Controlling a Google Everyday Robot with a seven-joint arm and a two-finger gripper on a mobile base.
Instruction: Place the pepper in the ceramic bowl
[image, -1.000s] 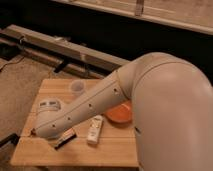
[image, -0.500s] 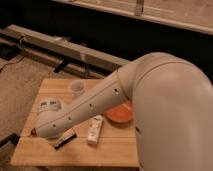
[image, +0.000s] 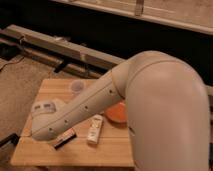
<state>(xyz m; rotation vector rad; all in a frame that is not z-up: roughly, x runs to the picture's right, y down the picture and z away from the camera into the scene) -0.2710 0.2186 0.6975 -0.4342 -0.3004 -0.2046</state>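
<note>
The robot's pale arm (image: 85, 107) stretches diagonally across a wooden table (image: 107, 150), ending low over its front-left part. The gripper (image: 41, 132) sits at that end, just left of a flat dark bar (image: 65, 140); whether it is open or closed cannot be told. The ceramic bowl (image: 118, 112) stands near the table's right edge, partly covered by the arm; the visible part of its inside shows only glossy orange. A small translucent cup (image: 77, 86) stands upright near the far edge, its contents unclear. A white packet (image: 95, 129) lies between the bar and the bowl. The pepper cannot be made out.
</note>
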